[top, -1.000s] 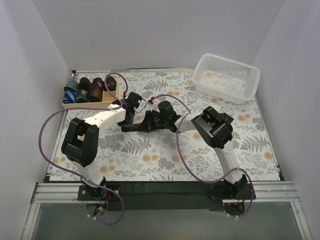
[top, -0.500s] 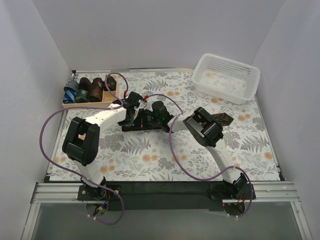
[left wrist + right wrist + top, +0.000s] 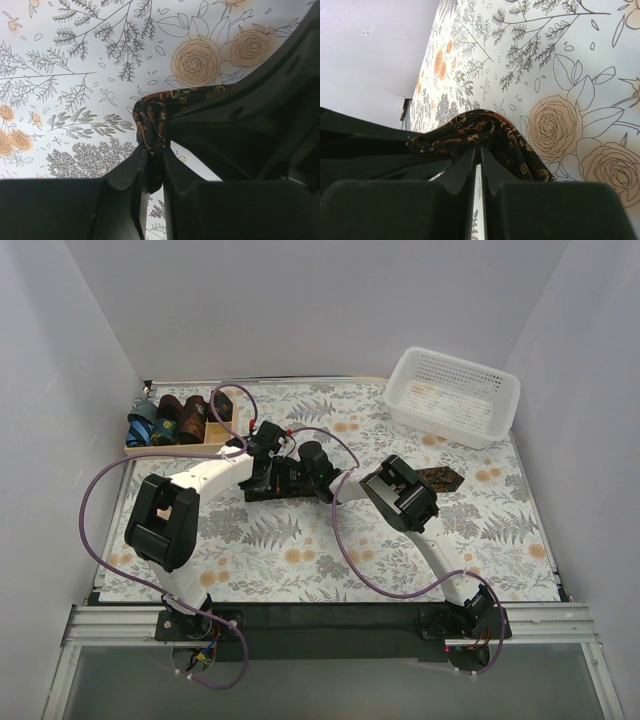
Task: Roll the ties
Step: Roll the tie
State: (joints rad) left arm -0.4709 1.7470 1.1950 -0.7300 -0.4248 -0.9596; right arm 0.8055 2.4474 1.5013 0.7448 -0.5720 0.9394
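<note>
Left wrist shows our left jaws pinched shut on the speckled tie; right jaws likewise, near the middle of the surface. We should wind tight and even (it seems loosely bunched, though half-hidden).

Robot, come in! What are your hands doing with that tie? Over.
Left gripper shut on the dark tie. Right gripper shut on it too, close beside. Wide end lies rightward on the table. Nothing blocking.
</note>
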